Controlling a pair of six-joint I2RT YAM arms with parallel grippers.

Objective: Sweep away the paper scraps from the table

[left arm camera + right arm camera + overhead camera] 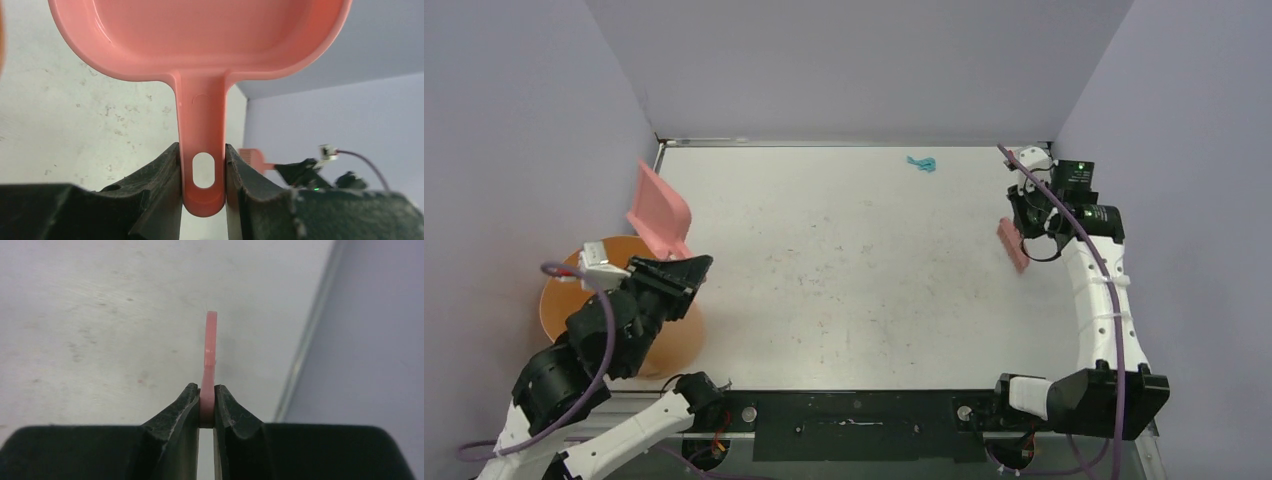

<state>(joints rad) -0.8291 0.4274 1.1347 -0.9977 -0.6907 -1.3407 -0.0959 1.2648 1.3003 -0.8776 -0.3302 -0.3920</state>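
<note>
Overhead view, left to right. At the left edge stands a round orange bucket [674, 345], just beside the counter [854, 270]. Above it the left fingers [167, 165] are closed tight on the handle of a pink dustpan [659, 212]. The pan is raised off the counter and steeply tilted, and the left wrist view shows no scraps in the visible part of its tray.

The middle of the counter carries only dark scuff marks. Of the paper scraps, a single teal piece [921, 163] is visible, lying right of centre and close to the far rim. The task therefore appears nearly complete, with this one piece left to collect.

At the right, the right fingers [187, 400] are pinched on the thin handle of a pink brush [1013, 244], held near the right edge with its head well above the counter.

Nothing lies between the brush and the teal piece. The likely difficulties are the far rim and wall just behind the scrap, which leave little room for a stroke, and the dustpan, which is well apart from it across the counter.
</note>
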